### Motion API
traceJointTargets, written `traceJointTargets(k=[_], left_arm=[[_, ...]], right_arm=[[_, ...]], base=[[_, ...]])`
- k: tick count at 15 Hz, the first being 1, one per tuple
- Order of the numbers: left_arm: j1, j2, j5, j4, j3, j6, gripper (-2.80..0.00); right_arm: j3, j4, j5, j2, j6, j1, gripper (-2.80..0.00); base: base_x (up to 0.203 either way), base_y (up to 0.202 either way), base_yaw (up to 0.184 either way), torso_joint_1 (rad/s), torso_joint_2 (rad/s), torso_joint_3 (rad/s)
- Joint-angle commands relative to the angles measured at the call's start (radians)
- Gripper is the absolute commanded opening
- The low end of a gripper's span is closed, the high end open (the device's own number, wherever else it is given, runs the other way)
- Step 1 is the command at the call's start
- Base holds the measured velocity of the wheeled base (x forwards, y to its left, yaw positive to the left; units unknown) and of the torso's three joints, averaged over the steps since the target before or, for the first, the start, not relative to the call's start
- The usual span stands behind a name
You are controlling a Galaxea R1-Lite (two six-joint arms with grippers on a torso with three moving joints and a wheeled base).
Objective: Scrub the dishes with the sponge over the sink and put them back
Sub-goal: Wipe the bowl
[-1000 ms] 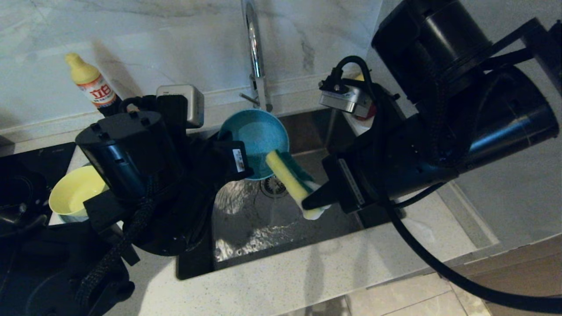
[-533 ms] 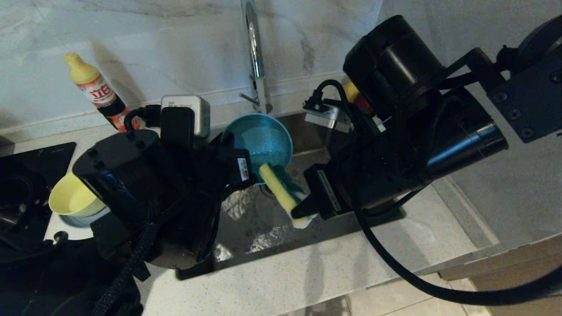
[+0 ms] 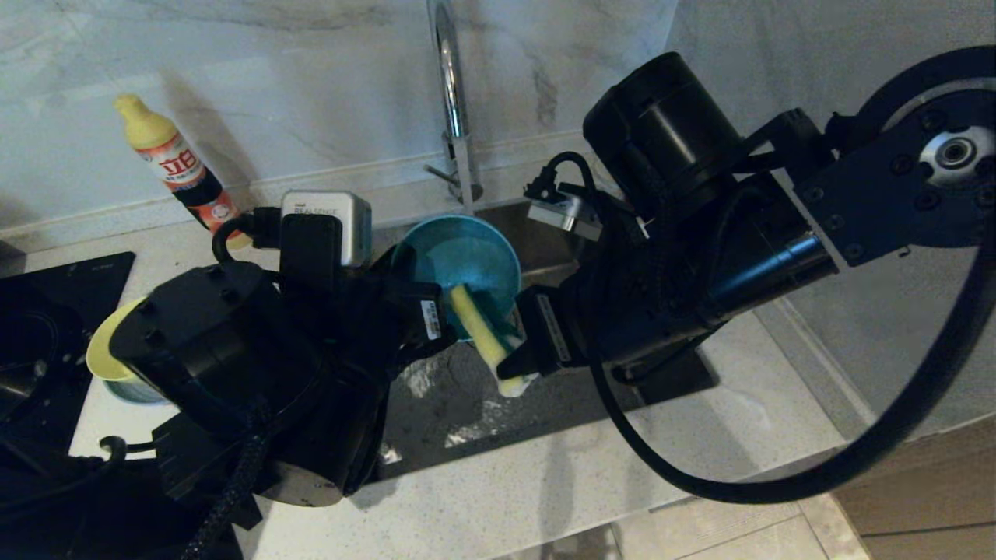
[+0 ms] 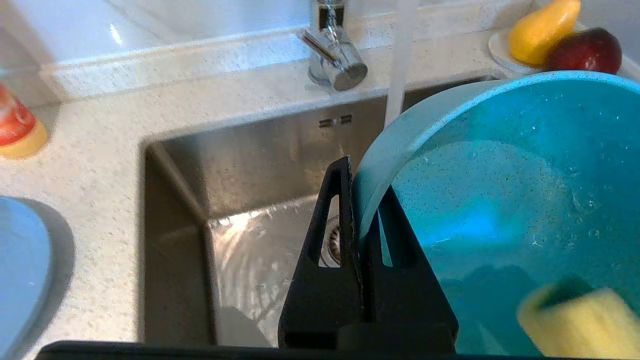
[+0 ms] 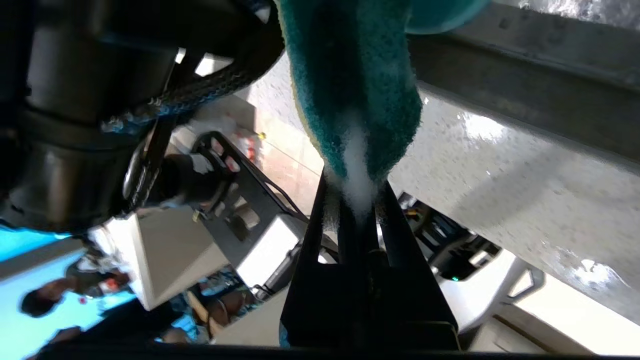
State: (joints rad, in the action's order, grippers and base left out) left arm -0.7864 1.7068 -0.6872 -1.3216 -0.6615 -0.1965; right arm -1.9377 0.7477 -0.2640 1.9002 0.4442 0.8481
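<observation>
Spanning pale speckled stone under a marble wall, tabletop [image 3: 545, 482] surrounds one steel sink [image 3: 467, 404]. Over the sink: left tool [image 4: 357, 200] clamped on teal bowl [image 3: 467, 257] rim, right tool [image 5: 356, 200] pinching sponge [image 3: 482, 336] against it. Beside sink: one yellow bowl [image 3: 99, 354], one bottle [image 3: 175, 167].

Right gripper [image 3: 520, 365] moved left across sink [image 3: 467, 404] toward left arm, bringing sponge [image 3: 481, 336] with it. Sponge tip still inside bowl against inner face. Sponge more upright than before. Teal bowl, in left gripper [image 3: 426, 311], shifted slightly toward sink's front edge and tilted more toward sponge. Left arm swung forward and lower, now hiding most of yellow bowl [image 3: 105, 354] on worktop's left side. Right arm's elbow come further into view at right.
</observation>
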Motion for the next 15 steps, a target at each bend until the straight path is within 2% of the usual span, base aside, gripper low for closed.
traceJointTargets(k=[1, 5, 9, 12, 15], left_arm=[[-0.001, -0.003, -0.005, -0.050, 0.013, -0.020, -2.80], [-0.001, -0.012, -0.006, -0.102, 0.033, -0.057, -2.80], [-0.020, -0.012, -0.026, -0.121, 0.052, -0.075, -2.80], [-0.027, 0.001, -0.026, -0.181, 0.065, -0.113, -2.80], [-0.034, 0.017, -0.026, -0.208, 0.092, -0.119, -2.80]], right_arm=[[-0.001, 0.002, -0.012, 0.019, 0.005, -0.011, -2.80], [-0.001, -0.001, -0.026, 0.025, 0.044, -0.015, -2.80], [-0.001, -0.021, -0.041, 0.033, 0.050, -0.014, -2.80], [-0.003, -0.034, -0.041, 0.030, 0.050, -0.012, -2.80], [-0.003, -0.036, -0.052, 0.033, 0.050, -0.012, -2.80]], base=[[0.000, 0.000, 0.000, 0.000, 0.00, 0.000], [0.000, 0.000, 0.000, 0.000, 0.00, 0.000], [0.000, 0.000, 0.000, 0.000, 0.00, 0.000], [0.000, 0.000, 0.000, 0.000, 0.00, 0.000], [0.000, 0.000, 0.000, 0.000, 0.00, 0.000]])
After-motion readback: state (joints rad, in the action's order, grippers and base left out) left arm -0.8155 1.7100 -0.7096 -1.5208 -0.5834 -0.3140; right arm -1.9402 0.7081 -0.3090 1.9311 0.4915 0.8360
